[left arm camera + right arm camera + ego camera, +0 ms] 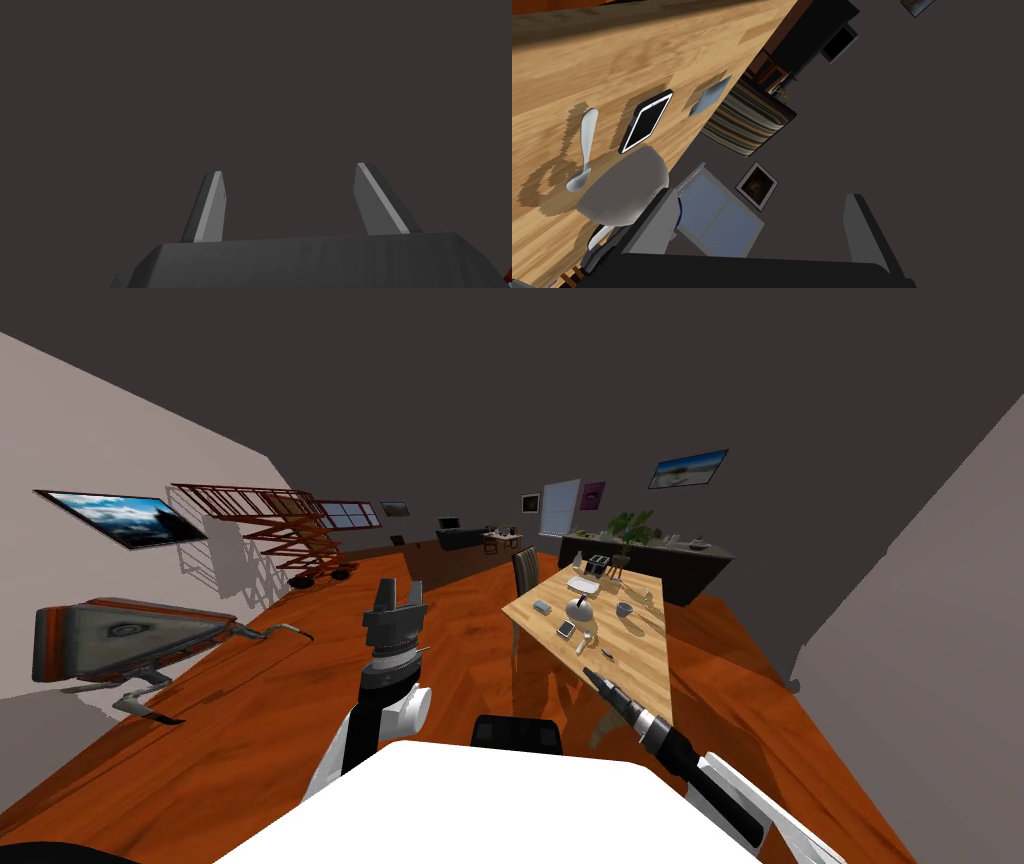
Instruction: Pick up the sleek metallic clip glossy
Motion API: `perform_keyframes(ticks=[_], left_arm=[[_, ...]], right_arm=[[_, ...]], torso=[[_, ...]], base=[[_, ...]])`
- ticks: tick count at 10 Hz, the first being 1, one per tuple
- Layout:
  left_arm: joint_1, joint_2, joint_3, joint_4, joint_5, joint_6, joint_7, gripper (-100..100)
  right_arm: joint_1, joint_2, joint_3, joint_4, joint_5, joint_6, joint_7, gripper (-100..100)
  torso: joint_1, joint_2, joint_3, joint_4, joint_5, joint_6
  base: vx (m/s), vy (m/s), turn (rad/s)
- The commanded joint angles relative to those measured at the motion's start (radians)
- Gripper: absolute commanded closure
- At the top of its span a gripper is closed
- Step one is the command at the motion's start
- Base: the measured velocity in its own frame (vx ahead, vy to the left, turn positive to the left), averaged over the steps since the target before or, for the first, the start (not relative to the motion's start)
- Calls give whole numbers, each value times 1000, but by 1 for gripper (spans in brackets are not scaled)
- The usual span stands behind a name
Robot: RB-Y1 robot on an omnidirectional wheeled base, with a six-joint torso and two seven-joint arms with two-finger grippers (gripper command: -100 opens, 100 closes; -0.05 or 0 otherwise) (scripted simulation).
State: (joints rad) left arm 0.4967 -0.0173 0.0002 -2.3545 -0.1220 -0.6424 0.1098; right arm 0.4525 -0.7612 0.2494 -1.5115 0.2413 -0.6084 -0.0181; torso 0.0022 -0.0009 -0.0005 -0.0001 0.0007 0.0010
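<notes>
The right end effector (589, 672) is held out over the near end of the tabletop (640, 660), blades parted wide and nothing held. The left end effector (400, 590) is raised well clear of it, equally open and empty.

The clip cannot be singled out. It is judged to lie among the small things on the tabletop, and a small dark item (607, 655) just beyond the right blades may be it.

Mistaken identity is the chief risk, since a spoon (584, 150) and a phone (646, 121) lie close together and either could be taken instead. A grey domed thing (624, 187) sits just beside one blade and could be knocked in a sideways correction. A thin, glossy clip may also skid on the wood if closed upon off-centre.
</notes>
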Motion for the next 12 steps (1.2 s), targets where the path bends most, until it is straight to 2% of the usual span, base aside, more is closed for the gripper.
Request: perform_keyframes(ticks=[1,2,3,4,5,6,7,8,10,11,12], left_arm=[[0,0,0,0,0,0,0,0],[0,0,0,0,0,0,0,0],[0,0,0,0,0,0,0,0],[0,0,0,0,0,0,0,0],[0,0,0,0,0,0,0,0],[0,0,0,0,0,0,0,0],[0,0,0,0,0,0,0,0],[0,0,0,0,0,0,0,0],[0,0,0,0,0,0,0,0],[0,0,0,0,0,0,0,0],[0,0,0,0,0,0,0,0]], right_arm=[[3,-2,1,34,3,-12,7,-100],[-1,-40,18,66,21,-17,15,-100],[-1,-40,18,97,21,-17,15,-100],[-5,-76,35,142,39,-21,23,-100],[-5,-76,35,161,39,-21,23,-100],[-9,-112,52,187,57,-26,31,-100],[-9,-112,52,223,57,-26,31,-100],[-13,-144,70,278,75,-30,39,-100],[-13,-145,70,285,75,-30,39,-100],[-16,-177,88,324,93,-34,47,-100],[-16,-177,88,342,93,-34,47,-100]], torso=[[0,0,0,0,0,0],[-1,1,1,0,0,0],[-1,1,0,0,0,-1],[-1,1,0,0,0,0],[0,0,0,0,0,-1],[0,0,0,0,0,0],[0,-1,0,0,0,-1],[-1,0,0,0,0,0],[-1,0,0,0,0,0],[-2,1,0,0,0,0],[-1,0,0,0,0,-1]], base=[[14,11,-28],[16,27,223],[19,25,166],[38,39,257],[34,31,124],[33,35,243],[33,19,135],[47,25,229],[25,11,63],[24,16,237],[32,10,138]])
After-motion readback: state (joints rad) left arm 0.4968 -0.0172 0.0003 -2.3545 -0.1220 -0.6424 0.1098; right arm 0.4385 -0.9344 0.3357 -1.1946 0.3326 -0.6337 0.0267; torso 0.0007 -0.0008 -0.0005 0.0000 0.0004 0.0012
